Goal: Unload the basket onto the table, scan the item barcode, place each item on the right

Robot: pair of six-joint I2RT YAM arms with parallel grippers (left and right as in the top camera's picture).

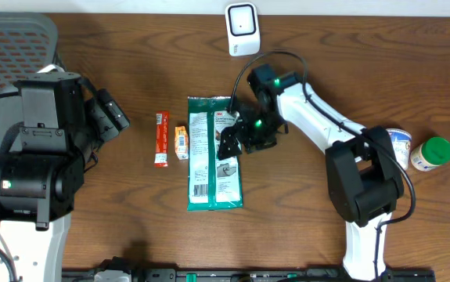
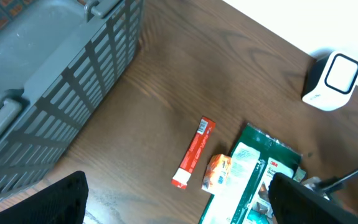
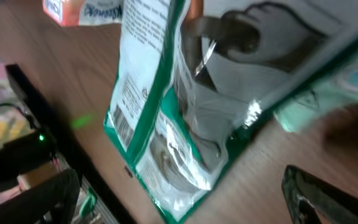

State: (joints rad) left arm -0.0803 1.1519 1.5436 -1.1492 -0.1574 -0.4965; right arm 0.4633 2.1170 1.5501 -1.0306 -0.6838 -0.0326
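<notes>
The item, a flat green and white package (image 1: pixel 213 153), lies on the table's middle with its barcode (image 3: pixel 124 124) facing up near one end. My right gripper (image 1: pixel 236 141) hovers open over the package's right side. In the right wrist view the package (image 3: pixel 185 118) fills the space ahead of the open gripper (image 3: pixel 185 205) and is not gripped. The white scanner (image 1: pixel 243 29) stands at the table's far edge. My left gripper (image 1: pixel 111 117) is open and empty at the left, away from the package (image 2: pixel 250 180).
A red stick packet (image 1: pixel 160 139) and a small orange packet (image 1: pixel 181 142) lie just left of the package. A grey basket (image 2: pixel 54 74) sits at the far left. A white cup (image 1: pixel 397 145) and a green-lidded bottle (image 1: pixel 431 153) stand at the right.
</notes>
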